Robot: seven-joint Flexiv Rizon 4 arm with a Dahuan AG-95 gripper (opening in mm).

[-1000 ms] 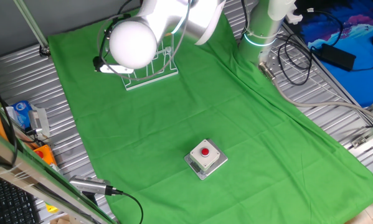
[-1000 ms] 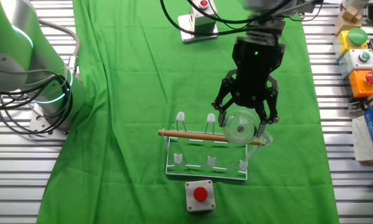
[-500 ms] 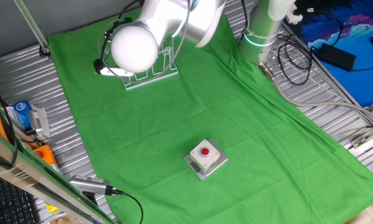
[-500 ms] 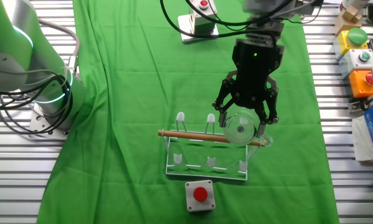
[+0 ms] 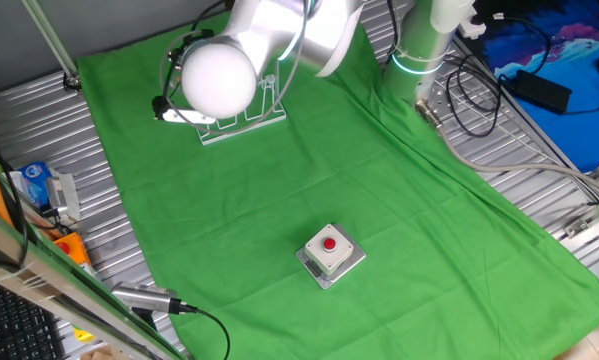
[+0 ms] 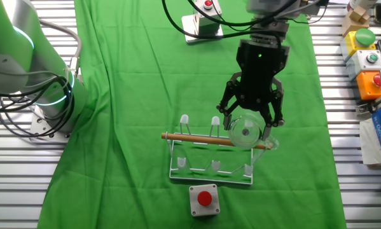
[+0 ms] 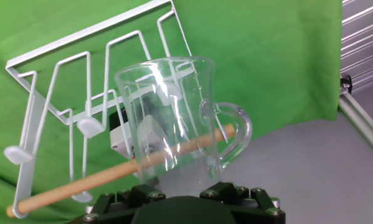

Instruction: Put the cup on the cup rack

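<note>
My gripper [image 6: 250, 121] is shut on the clear cup [image 6: 246, 132] and holds it on its side at the right end of the white wire cup rack [image 6: 210, 166], just above the wooden top bar [image 6: 196, 138]. In the hand view the cup [image 7: 167, 112] points mouth-first at the upright prongs of the rack [image 7: 55, 81], handle to the right, and the wooden bar [image 7: 80, 183] shows through the glass. My gripper [image 7: 187, 196] sits at the bottom edge. In one fixed view the arm hides the cup and most of the rack [image 5: 247, 122].
A red-button box [image 6: 204, 198] stands just in front of the rack, and another [image 6: 203, 22] stands well inside the green cloth, far from the rack. Button boxes [image 6: 368, 57] line the right side. The arm's base [image 6: 31, 70] stands at the left.
The arm has shifted very slightly with the cup still held; the cup stays over the right end of the rack.
</note>
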